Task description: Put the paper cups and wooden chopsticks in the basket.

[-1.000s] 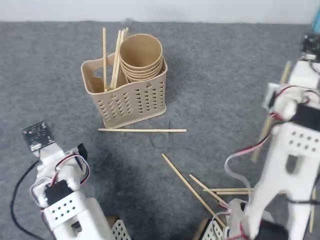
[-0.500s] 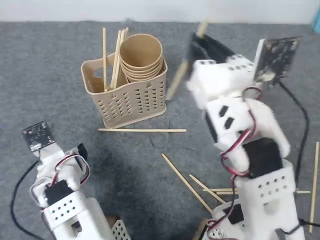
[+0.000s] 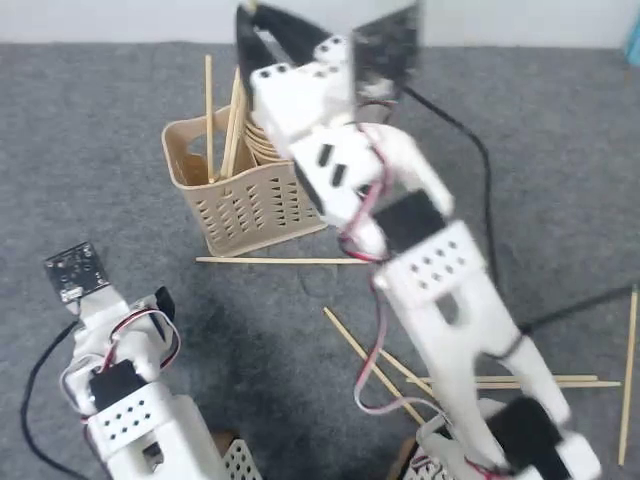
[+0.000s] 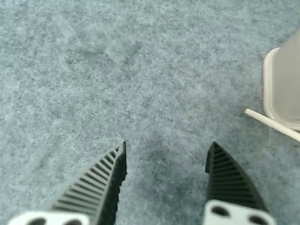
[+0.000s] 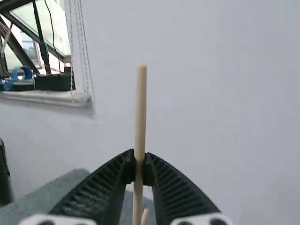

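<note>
A beige slotted basket [image 3: 245,200] stands at the back left with several wooden chopsticks [image 3: 209,110] upright in it and stacked paper cups [image 3: 262,148] mostly hidden behind my right arm. My right gripper [image 3: 264,35] hangs above the basket's far side, shut on a chopstick [image 5: 140,112] that stands upright between its fingers [image 5: 105,180]. My left gripper [image 4: 164,164] is open and empty low over the grey mat, near the basket's corner [image 4: 286,84]. One chopstick [image 3: 285,261] lies just in front of the basket.
More loose chopsticks lie on the mat at the front right: two slanted ones [image 3: 375,365], a flat pair [image 3: 520,380] and one near the right edge [image 3: 628,375]. My left arm's base [image 3: 120,400] sits at the front left.
My right arm has swung from the right side of the table across to above the basket, carrying the chopstick. The left arm has not moved.
</note>
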{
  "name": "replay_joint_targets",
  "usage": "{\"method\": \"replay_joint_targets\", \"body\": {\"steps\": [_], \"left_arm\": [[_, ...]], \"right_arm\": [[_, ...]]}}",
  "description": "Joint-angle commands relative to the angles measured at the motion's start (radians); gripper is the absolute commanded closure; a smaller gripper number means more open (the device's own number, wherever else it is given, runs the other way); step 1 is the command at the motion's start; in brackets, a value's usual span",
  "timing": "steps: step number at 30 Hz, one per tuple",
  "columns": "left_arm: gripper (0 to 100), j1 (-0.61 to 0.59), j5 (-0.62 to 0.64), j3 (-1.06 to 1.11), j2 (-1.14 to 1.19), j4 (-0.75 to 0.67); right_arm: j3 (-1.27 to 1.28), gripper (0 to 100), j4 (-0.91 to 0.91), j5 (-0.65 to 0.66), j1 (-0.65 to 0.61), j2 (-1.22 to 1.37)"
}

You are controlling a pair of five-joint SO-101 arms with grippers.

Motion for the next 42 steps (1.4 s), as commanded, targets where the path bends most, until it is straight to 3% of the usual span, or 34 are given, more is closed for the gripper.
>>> {"method": "replay_joint_targets", "body": {"steps": [1, 9, 15, 21, 25, 29, 33, 35, 38, 42], "left_arm": [[74, 0.003, -0.011, -0.047, 0.002, -0.040], [74, 0.003, -0.011, -0.045, 0.002, -0.046], [74, 0.003, -0.011, -0.045, 0.002, -0.046], [74, 0.003, -0.011, -0.045, 0.002, -0.046], [74, 0.002, -0.011, -0.045, 0.002, -0.046], [74, 0.002, -0.011, -0.045, 0.002, -0.046], [74, 0.002, -0.011, -0.045, 0.002, -0.046], [74, 0.002, -0.011, -0.045, 0.002, -0.046], [74, 0.002, -0.011, -0.045, 0.002, -0.046], [74, 0.002, -0.011, -0.045, 0.002, -0.043]], "right_arm": [[-0.064, 99.1, -0.022, 0.018, -0.024, 0.050], [-0.015, 97.6, -0.002, 0.021, -0.028, 0.133], [0.000, 78.7, 0.182, -0.021, -0.022, 0.130], [-0.075, 85.5, 0.435, -0.101, 0.012, -0.021], [-0.080, 87.6, 0.745, -0.104, 0.084, -0.228], [-0.075, 87.8, 1.035, -0.100, 0.271, -0.398], [-0.075, 87.9, 1.270, -0.091, 0.564, -0.440], [-0.072, 87.9, 1.345, -0.025, 0.719, -0.415], [-0.012, 87.9, 1.374, 0.121, 0.914, -0.341], [0.115, 87.9, 1.264, 0.288, 1.107, -0.209]]}}
